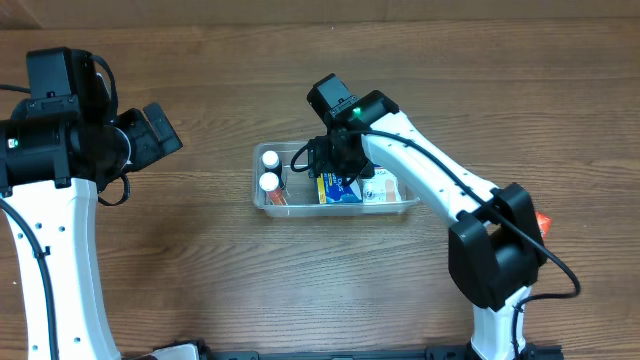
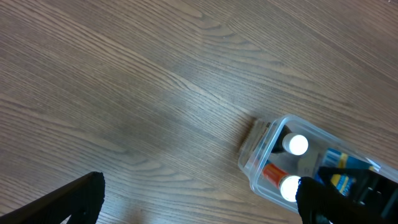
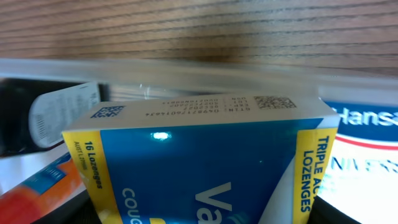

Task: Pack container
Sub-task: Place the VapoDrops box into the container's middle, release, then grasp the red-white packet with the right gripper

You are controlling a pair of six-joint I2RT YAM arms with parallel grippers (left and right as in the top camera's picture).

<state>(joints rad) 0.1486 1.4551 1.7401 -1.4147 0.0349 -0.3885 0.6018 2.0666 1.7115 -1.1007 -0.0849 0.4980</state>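
Where the table [image 1: 200, 270] carries it, the container [image 1: 300, 209] lies between the two arms, long side running left to right, rim up.

Right hand [image 1: 338, 172]: directly above the container's middle, reaching down into it. A blue-and-yellow lozenge box [image 3: 205, 168] sits between the fingers. In the wrist view, dark finger shapes press against both sides of the box at the lower corners, which reads as a grasp on the box. The box is tilted, with its barcode edge towards the container's far wall.

Container's left end: two white-capped bottles [image 1: 269, 182] side by side, one with orange on it.

Container's right end, just beside the box: a flat white pack [image 1: 388, 188] with blue and red print.

Left hand [image 2: 200, 183]: well to the left of the container, above the table, fingers spread wide with nothing between them. Its wrist camera catches the container's left end at lower right, with both caps showing bright.
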